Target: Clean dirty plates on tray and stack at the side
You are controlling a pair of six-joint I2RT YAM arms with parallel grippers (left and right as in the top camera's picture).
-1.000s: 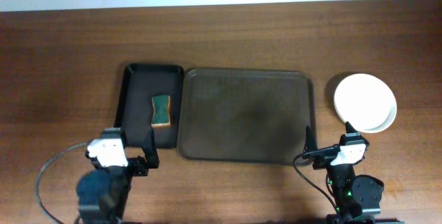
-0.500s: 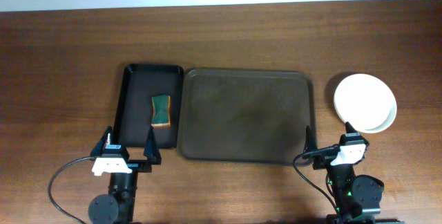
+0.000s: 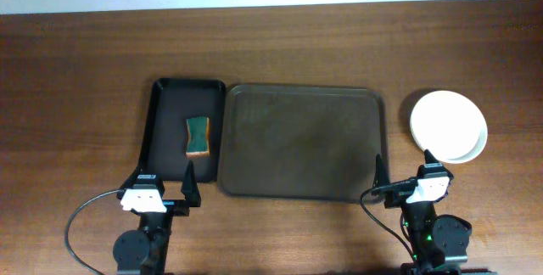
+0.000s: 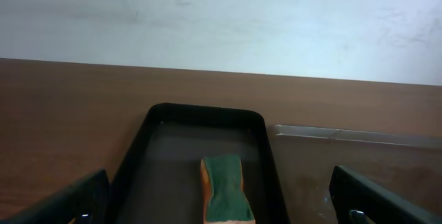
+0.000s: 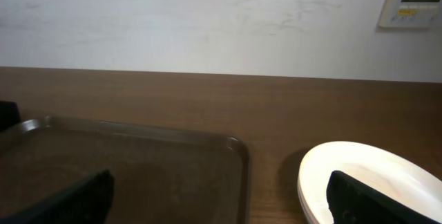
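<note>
The left pincer (image 3: 163, 170) stands wide apart near a narrow black tray (image 3: 161, 105) holding a green-and-orange sponge (image 3: 198, 135). A large dark-brown rectangular tray (image 3: 305, 90) lies centre. The right pincer (image 3: 404, 159) gapes too; round white plates (image 3: 448, 125) sit stacked on the tabletop (image 3: 85, 71), right of that tray.

1. Overhead looks straight down on the whole counter (image 3: 85, 71).
2. Left wrist sits low, facing the wall (image 4: 221, 16), close to the black tray (image 4: 173, 148).
3. Right wrist likewise; both share the brown tray (image 5: 138, 162).
</note>
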